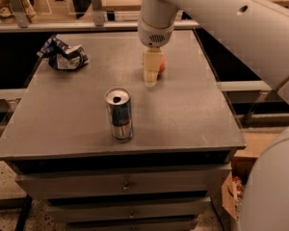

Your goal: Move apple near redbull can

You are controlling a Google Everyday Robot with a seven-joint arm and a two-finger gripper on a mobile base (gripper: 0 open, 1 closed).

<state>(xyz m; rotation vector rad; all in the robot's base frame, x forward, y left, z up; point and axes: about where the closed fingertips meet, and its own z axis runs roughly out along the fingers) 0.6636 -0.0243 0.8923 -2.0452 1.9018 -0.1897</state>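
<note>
Toward the far edge of the worktop (197, 114), find the tool (151, 79) pointing down at a slant, low over the surface and directly in front of the apple (161, 67), hiding all but its right side. It is fully open; cannot tell whether touching the fruit. Nearer the front, well apart from both, find the redbull can (119, 114) standing upright, and a crumpled snack bag (62, 55) at the far left corner.

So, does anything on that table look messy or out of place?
Only the crumpled foil bag at the far left corner of the table looks like litter. The can stands upright, and the tool hangs in front of the apple, hiding most of it.
</note>
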